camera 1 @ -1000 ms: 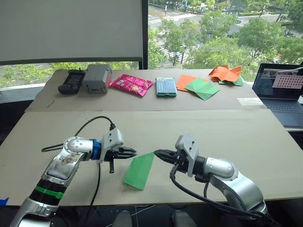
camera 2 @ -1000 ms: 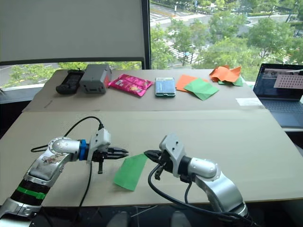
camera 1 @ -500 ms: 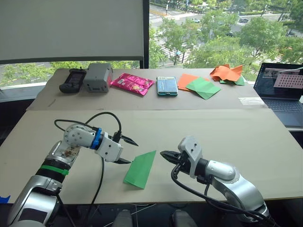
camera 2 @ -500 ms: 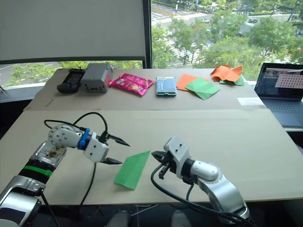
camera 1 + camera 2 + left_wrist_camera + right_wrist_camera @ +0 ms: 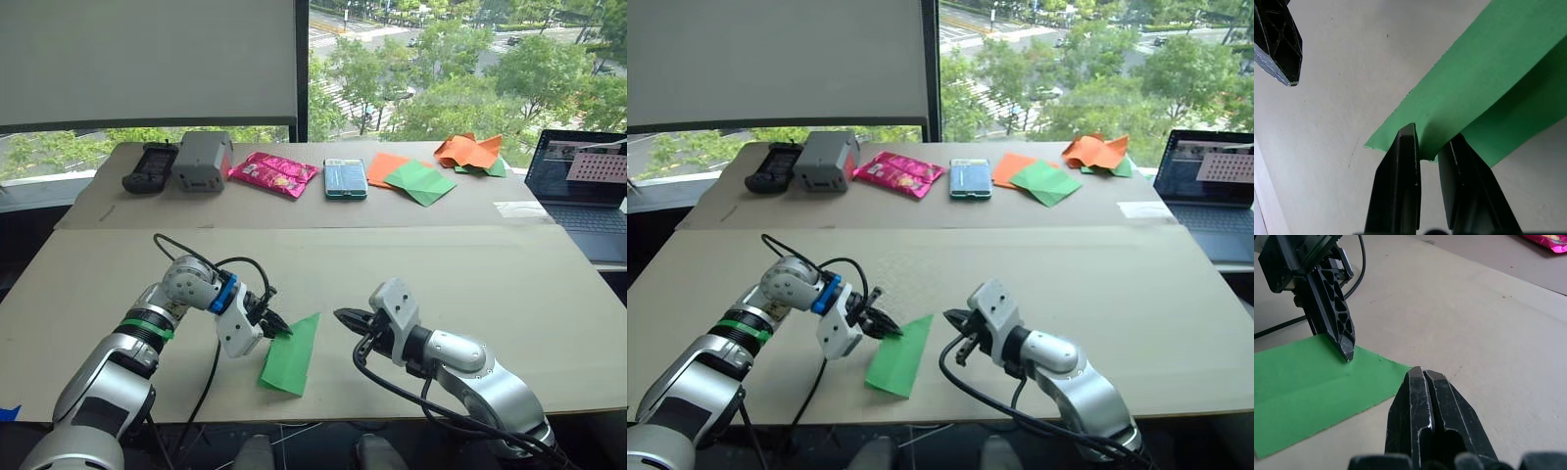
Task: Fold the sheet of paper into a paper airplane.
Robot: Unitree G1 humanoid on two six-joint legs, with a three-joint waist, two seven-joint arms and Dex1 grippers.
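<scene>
no legible text, labels, brands or numbers on anything

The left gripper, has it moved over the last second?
Yes. The left gripper swung toward the sheet of paper on the table; its fingers, open and short of the paper half a second ago, now straddle the sheet's near-left edge.

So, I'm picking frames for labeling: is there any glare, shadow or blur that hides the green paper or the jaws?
Left eye view: even daylight from the windows, no glare on the green paper. Left wrist view: the left gripper is sharp against the paper's edge, and the lower flap lies in shadow. Right wrist view: the right gripper is slightly soft up close, while the paper is crisp.
</scene>
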